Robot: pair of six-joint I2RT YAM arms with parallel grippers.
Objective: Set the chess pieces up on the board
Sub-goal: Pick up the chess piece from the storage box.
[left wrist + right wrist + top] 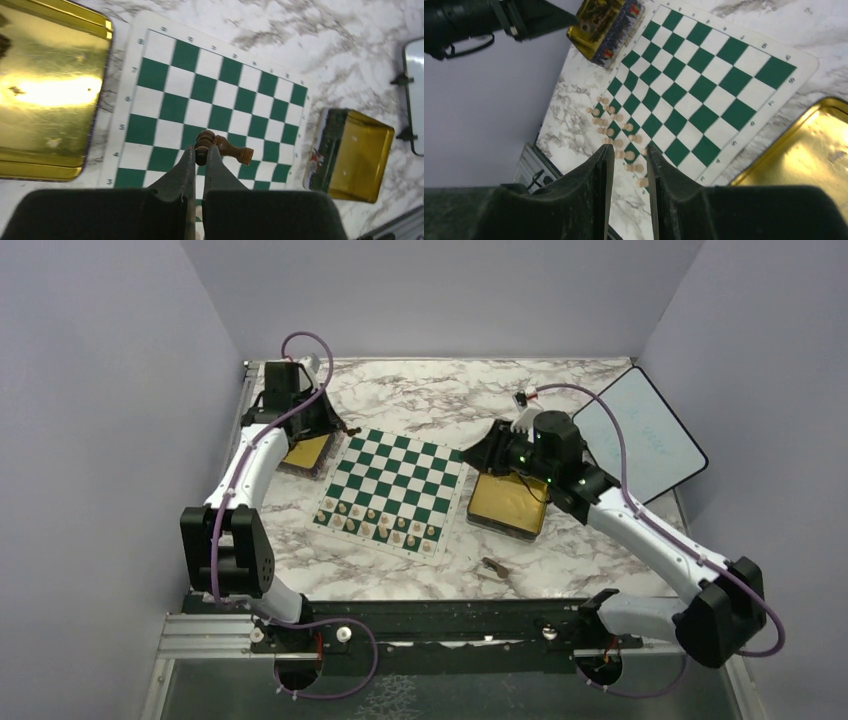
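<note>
Left wrist view: your left gripper [200,152] is clamped shut on a dark brown piece [228,148]. It pinches the piece by one end, and the rest juts out sideways to the right of the fingertips rather than hanging upright. The board [220,75] lies directly below and ahead of that gripper, and the squares under it are bare.

The pale pieces [385,525] stand in two rows along the board's near edge, so I judge that side done or nearly so. No dark piece stands on the board yet, so the whole dark side is left. The one you hold looks to be the first, and it will need turning upright before it goes down. A stray dark object [493,565] lies on the table [560,560], near the base side of the right arm.

Your right gripper [628,152] has its jaws a narrow gap apart with nothing between them. The pale rows lie beyond its fingertips. A gold tin [819,145] sits just to its right, and the other tin [606,22], with what look like dark pieces inside, is far ahead past the board.
</note>
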